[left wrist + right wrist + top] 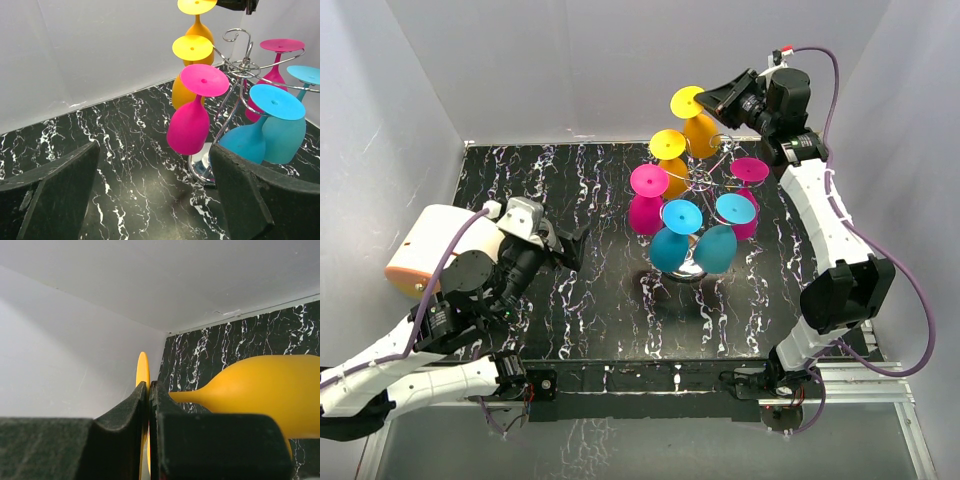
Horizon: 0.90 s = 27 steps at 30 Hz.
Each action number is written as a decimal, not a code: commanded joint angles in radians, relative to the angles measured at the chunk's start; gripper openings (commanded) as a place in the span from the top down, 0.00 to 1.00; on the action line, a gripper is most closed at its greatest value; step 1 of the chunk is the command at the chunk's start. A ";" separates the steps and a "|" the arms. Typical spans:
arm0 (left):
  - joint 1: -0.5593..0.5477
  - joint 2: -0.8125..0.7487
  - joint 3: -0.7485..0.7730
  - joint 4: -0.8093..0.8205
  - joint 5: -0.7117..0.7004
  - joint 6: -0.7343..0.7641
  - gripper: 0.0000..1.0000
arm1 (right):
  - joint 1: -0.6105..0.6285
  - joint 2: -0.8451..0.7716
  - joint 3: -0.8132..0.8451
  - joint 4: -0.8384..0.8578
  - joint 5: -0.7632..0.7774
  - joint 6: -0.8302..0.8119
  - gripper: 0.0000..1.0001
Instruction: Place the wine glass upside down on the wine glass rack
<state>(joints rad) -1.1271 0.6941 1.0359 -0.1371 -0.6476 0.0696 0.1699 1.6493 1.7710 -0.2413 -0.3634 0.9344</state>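
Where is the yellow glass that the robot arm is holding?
The held yellow glass is upside down at the back right of the table in the top view, its foot pinched in the right gripper, behind the other yellow glass on the rack.

A robotics lab test cell: plain white panels enclose a black marble-patterned desk, with a cabled left arm and right arm bolted by an aluminium rail.
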 commanded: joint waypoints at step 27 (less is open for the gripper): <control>0.001 -0.001 0.021 0.031 -0.014 0.032 0.07 | -0.056 -0.203 -0.156 0.000 -0.152 0.015 1.00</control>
<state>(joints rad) -1.1271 0.6949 1.0546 -0.1390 -0.6651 0.0868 0.1169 1.4986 1.6264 -0.2653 -0.4992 0.9764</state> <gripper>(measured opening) 0.927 0.030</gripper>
